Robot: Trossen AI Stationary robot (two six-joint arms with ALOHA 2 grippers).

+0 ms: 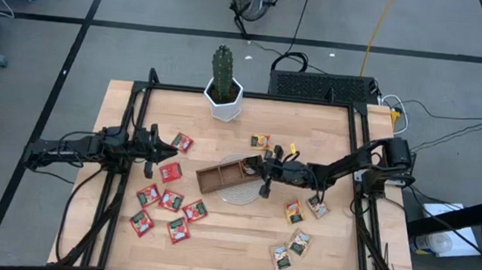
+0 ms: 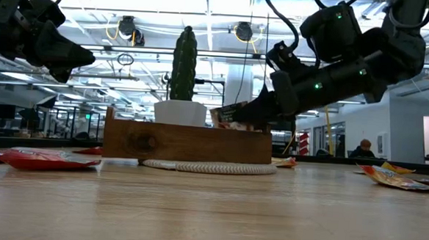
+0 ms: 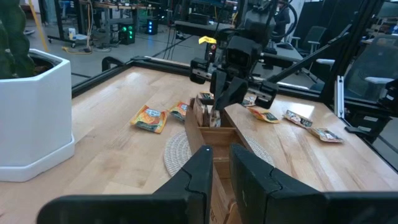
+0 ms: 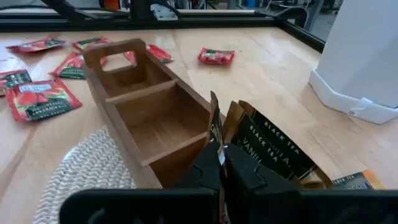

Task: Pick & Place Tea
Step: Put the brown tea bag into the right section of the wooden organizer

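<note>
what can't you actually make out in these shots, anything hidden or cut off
- Inside of the brown wooden tray: low view, hidden by its own side wall.
- Black tea sachet in the right gripper: right wrist view, its lower part is behind the fingers.
- Print on the red sachets: high view, too small to read.
- Green cactus in the white pot: left wrist view, cut off by the edge.
- Left gripper: shows no sachet; contents unclear.

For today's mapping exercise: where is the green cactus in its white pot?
In the high view, the green cactus in its white hexagonal pot stands at the table's far edge, left of centre, behind the brown wooden tray.
</note>
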